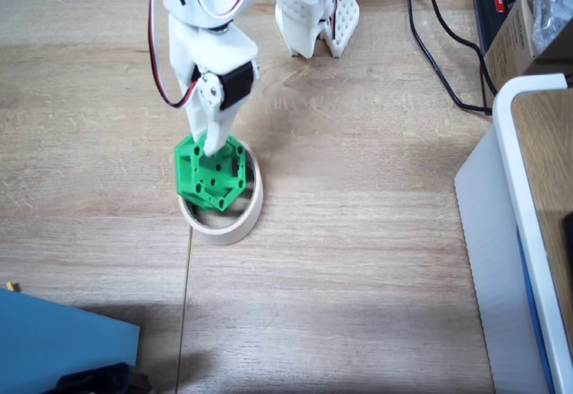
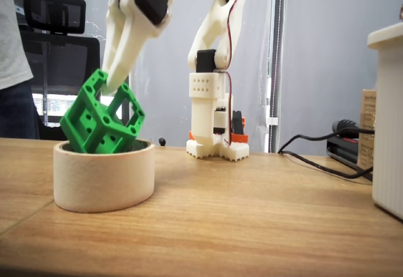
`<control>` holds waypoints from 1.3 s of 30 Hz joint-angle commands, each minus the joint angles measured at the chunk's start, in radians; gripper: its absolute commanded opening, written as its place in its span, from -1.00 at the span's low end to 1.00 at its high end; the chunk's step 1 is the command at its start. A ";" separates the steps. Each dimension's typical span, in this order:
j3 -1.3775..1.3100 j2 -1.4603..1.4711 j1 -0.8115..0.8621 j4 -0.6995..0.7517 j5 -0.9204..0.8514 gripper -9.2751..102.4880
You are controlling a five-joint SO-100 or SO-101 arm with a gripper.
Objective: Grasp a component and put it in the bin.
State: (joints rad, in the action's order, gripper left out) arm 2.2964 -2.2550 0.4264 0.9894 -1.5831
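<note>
1. Both fixed views showed your gripper closed on the component, its white fingers pinching the upper edge of the green block.
2. Seen from the low side camera, the fingers ran down from upper right to lower left, and their tips met the component at its top left corner, with no gap between plastic and block that you could make out.
3. You had the jaws fully shut, with at most a thin edge between them; how much of the far finger touched could not be told.
4. The component sat tilted, one corner dipping into the open ring of the bin and the rest standing above its rim.
5. From the camera above, the green block covered the left and far part of the bin, overhanging its left rim a little, while the right and near arc of cream tape stayed visible.
6. Whether the block's lower corner rested on the table inside the ring or hung free was hidden by the tape wall.
7. Your arm's base stood at the far edge of the table, well apart from the bin.
8. At the right, a white-rimmed container stood near the table edge, and a black cable trailed toward it.
</note>
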 commanded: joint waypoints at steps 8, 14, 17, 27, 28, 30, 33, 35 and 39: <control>0.000 -0.009 0.008 -0.002 0.002 -0.71; 0.000 -0.009 0.005 -0.002 -0.008 -0.56; 0.000 -0.025 0.006 -0.002 -0.002 -0.53; -0.083 -0.143 0.002 -0.002 -0.005 -0.56; -0.098 -0.166 0.000 -0.006 0.002 -0.56; -0.109 -0.192 -0.002 -0.008 0.003 -0.56; -0.117 -0.216 -0.012 -0.005 0.003 -0.56; -0.117 -0.225 -0.061 -0.006 0.005 -0.56; -0.117 -0.239 -0.183 -0.014 0.005 -0.56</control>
State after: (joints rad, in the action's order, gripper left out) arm 2.2488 -2.4605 0.3175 0.9894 -1.5846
